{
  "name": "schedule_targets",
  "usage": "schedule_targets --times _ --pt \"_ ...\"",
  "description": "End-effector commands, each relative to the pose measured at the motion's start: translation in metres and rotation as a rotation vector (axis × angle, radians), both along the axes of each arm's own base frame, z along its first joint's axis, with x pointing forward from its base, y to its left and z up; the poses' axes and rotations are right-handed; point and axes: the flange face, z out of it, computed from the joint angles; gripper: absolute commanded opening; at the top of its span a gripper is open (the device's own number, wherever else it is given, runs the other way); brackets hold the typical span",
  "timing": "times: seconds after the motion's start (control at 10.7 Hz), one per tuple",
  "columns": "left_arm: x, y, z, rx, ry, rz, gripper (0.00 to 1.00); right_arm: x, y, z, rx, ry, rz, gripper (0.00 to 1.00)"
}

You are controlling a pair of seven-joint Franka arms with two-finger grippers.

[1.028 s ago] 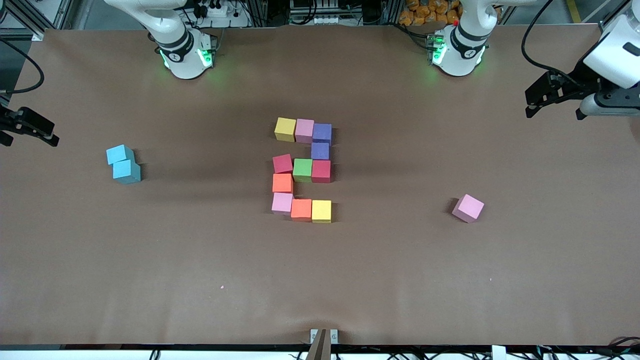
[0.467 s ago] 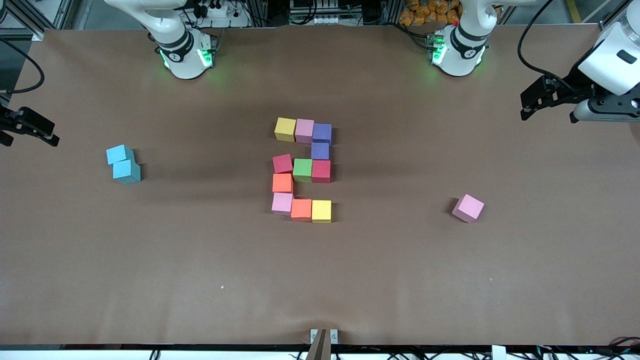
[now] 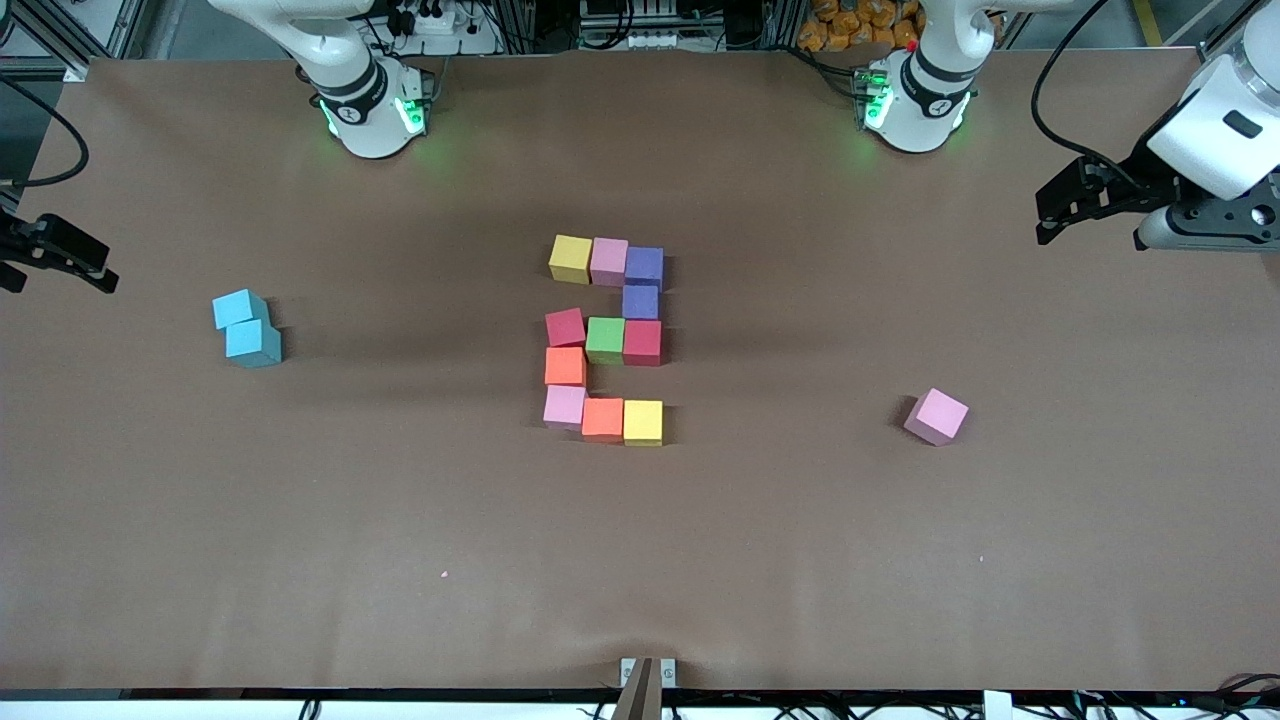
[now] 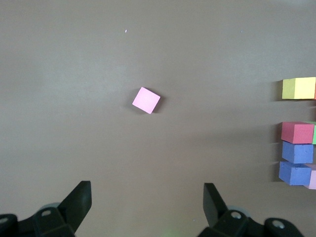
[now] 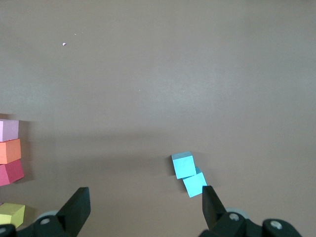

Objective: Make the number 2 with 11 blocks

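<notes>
At the frame's centre the number 2 (image 3: 605, 340) looks complete on my bench (image 3: 400, 500): eleven touching blocks. A spare pink cube (image 3: 936, 416) and two cyan cubes (image 3: 246, 328) lie apart. My left gripper (image 3: 1050, 210), spread and empty, hangs upper right; my right gripper (image 5: 143, 210), also spread, waits at the frame's other edge.

number 2 (image 3: 605, 340) sitting mid-table, cubes touching | loose block (image 3: 936, 416) lying well apart twd left arm's end, nearer front cam than most of the digit | two spare cubes (image 3: 246, 328) touching each other, sitting twd right arm's end | both grippers hanging over table ends, well apart from digit
</notes>
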Motion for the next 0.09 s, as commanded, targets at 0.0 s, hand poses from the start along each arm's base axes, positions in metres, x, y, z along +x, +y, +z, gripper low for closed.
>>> schedule_targets --times 0.0 --pt "-0.0024 0.0013 0.0039 -0.027 0.002 -0.014 1.00 -0.0030 0.0024 0.0074 -0.012 -0.010 -0.008 1.00"
